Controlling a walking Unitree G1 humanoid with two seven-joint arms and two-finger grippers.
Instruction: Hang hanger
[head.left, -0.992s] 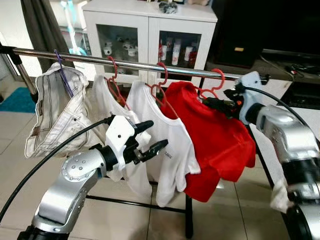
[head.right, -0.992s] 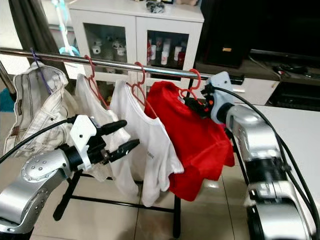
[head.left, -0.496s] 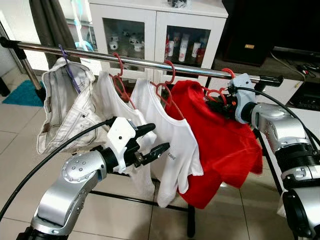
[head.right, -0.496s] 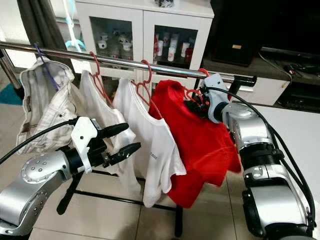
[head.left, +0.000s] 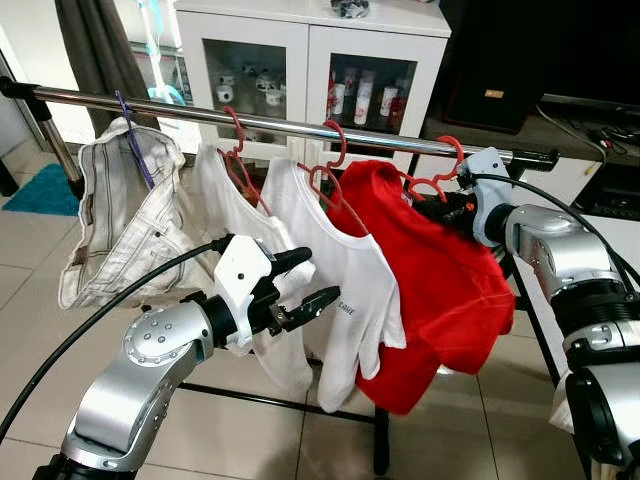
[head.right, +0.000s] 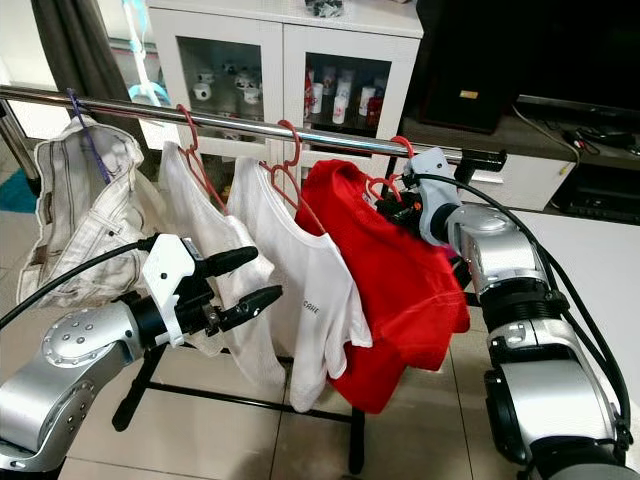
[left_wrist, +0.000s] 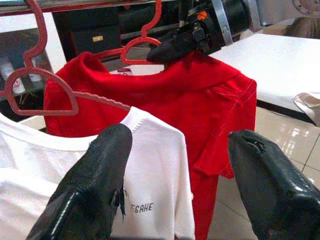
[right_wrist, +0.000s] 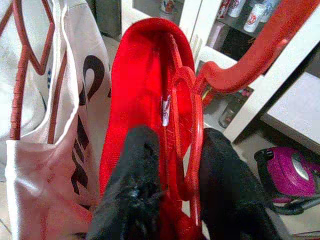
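From the head cameras, the right gripper (head.left: 440, 208) is up by the rail (head.left: 300, 125), pinching the red hanger (head.left: 436, 183) that carries the red shirt (head.left: 440, 290), its hook over the rail just above the fingers, while the left gripper (head.left: 300, 285) hovers low in front of the white shirt (head.left: 345, 290), fingers spread. Left wrist view: both black fingers (left_wrist: 87, 195) splayed wide, white shirt below, red shirt beyond. Right wrist view: fingers (right_wrist: 135, 190) clamped either side of the red hanger's wire, red collar just ahead.

Red shirt (head.left: 440, 290), red hanger (head.left: 432, 183), white shirts (head.left: 345, 290).
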